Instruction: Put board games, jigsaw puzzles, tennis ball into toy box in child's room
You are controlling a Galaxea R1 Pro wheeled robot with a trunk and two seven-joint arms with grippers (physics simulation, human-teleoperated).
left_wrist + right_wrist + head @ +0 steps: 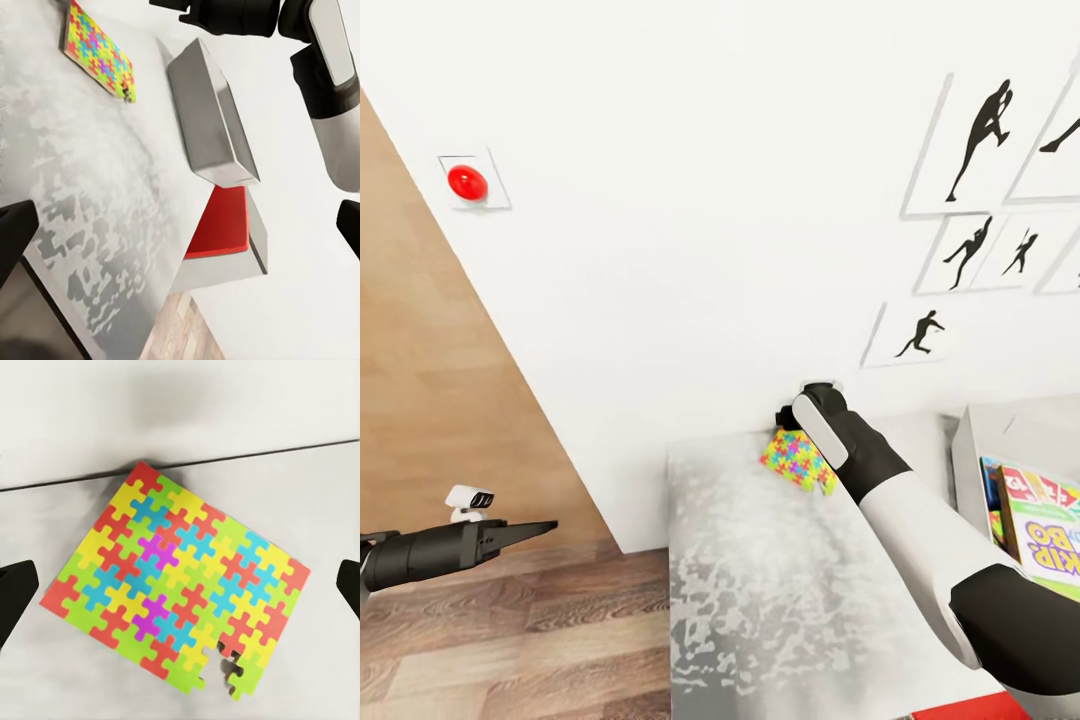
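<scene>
Hovering over the mottled grey table (760, 600), right gripper (180, 585) spread open above a thin flat rectangular jigsaw puzzle (176, 589) near the wall, lying diagonal to the table's back edge. Left gripper (535, 527) open, empty.

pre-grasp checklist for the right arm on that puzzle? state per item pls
1. Target in view: ok. The jigsaw puzzle sits centred in the right wrist view, flat on the table near the wall.
2. Right gripper open: ok. Its fingertips show at both edges of the wrist view, spread wider than the puzzle.
3. Contact with the puzzle: cannot tell; height above it is unclear.
4. Puzzle complete: not ok. A piece is missing at one edge.
5. Toy box ready: ok. It stands to the right on the table, with the SKIP BO game already inside.
6. Left gripper clear of the work: ok. It is over the floor, holding nothing.
</scene>
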